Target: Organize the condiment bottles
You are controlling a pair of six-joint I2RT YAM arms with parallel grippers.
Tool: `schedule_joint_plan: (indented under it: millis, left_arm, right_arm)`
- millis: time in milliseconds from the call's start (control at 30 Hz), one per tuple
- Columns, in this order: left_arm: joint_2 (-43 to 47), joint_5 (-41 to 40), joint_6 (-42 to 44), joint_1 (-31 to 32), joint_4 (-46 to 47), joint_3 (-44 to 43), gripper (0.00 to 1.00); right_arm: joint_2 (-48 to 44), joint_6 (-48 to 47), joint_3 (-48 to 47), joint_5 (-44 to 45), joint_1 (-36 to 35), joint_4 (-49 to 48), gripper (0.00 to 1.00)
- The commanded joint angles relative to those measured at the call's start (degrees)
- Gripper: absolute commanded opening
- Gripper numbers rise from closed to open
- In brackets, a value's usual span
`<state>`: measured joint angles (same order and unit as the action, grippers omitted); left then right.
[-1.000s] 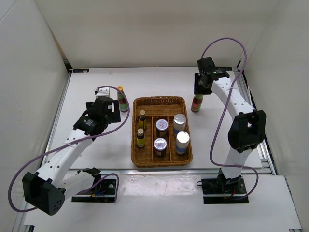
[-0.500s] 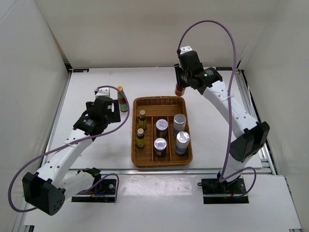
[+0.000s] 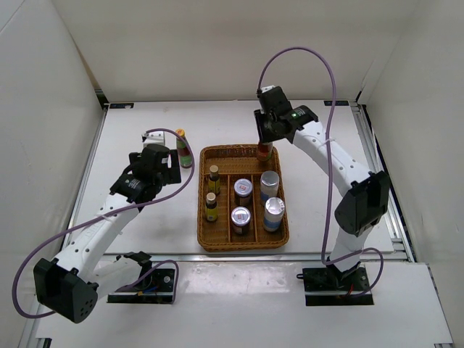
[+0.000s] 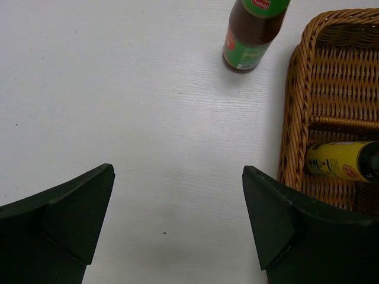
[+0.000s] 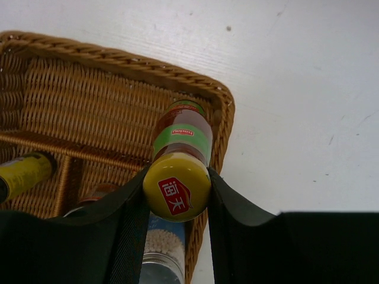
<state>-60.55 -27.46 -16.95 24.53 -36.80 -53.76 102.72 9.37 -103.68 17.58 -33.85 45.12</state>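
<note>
We see the right pincer [image 5: 177,195] closed on a red sauce bottle [image 5: 180,142], its fingers [image 5: 131,228] clamped on either side of the yellow cap. In the top view this bottle hangs upright over the cross compartment at the top of the wicker tray [image 3: 202,217], toward the tray's upper right corner, just above centre frame. We cannot tell whether its base touches the weave.

The left pincer [image 4: 177,219] stands wide open with nothing between its jaws, over the bare white surface [image 4: 118,106], left of centre in the top view and just beside the tray's left rim. The second red sauce bottle [image 3: 183,150] stands upright on the surface above that pincer in the frame, near the tray's upper left corner but outside it.

Inside the tray, the upper brown bottle [image 3: 214,179] and the lower brown bottle [image 3: 211,206] stand in the left lane. The four silver-lidded jars [image 3: 243,190] fill the middle and right lanes, two in each.
</note>
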Motion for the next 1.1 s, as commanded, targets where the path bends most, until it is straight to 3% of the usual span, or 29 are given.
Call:
schedule_joint_plan:
  millis: [0, 300, 367, 500, 567, 633, 733, 867, 1000, 1067]
  left_arm:
    - [0.88, -0.49, 0.34, -0.19, 1.02, -0.74, 1.0]
    - [0.88, -0.49, 0.34, -0.19, 1.02, -0.74, 1.0]
    - [0.88, -0.49, 0.34, -0.19, 1.02, -0.74, 1.0]
    - [0.88, -0.49, 0.34, -0.19, 1.02, -0.74, 1.0]
    - [0.88, -0.49, 0.34, -0.19, 1.02, -0.74, 1.0]
    - [0.88, -1.01, 0.34, -0.19, 1.02, -0.74, 1.0]
    - [0.88, -1.54, 0.34, -0.19, 1.02, -0.74, 1.0]
    - [1.4, -2.07, 0.34, -0.19, 1.02, -0.74, 1.0]
    - [1.4, -2.07, 0.34, -0.19, 1.02, -0.74, 1.0]
    - [1.4, -1.54, 0.34, -0.19, 1.02, -0.21, 1.0]
  right_arm:
    - [-1.03, 2.24, 0.22, -2.46, -0.34, -6.01, 0.0]
    - [2.58, 4.08, 1.37, -4.84, 0.18, -5.84, 0.02]
    - [3.1, 4.69, 1.37, -5.45, 0.8, -5.84, 0.11]
    - [3.63, 5.22, 1.9, -7.47, 1.94, -5.84, 0.18]
    - [4.24, 5.22, 1.9, -8.17, 1.94, -5.23, 0.29]
    - [4.25, 5.22, 1.29, -8.18, 1.94, -4.7, 0.32]
    - [4.77, 5.22, 0.76, -8.18, 1.94, -4.69, 0.54]
    - [4.77, 4.17, -1.26, -8.71, 1.94, -4.69, 0.65]
    - [5.3, 4.17, -4.43, -8.18, 1.94, -2.59, 0.9]
    - [5.3, 4.17, -5.13, -7.66, 1.94, -2.58, 0.93]
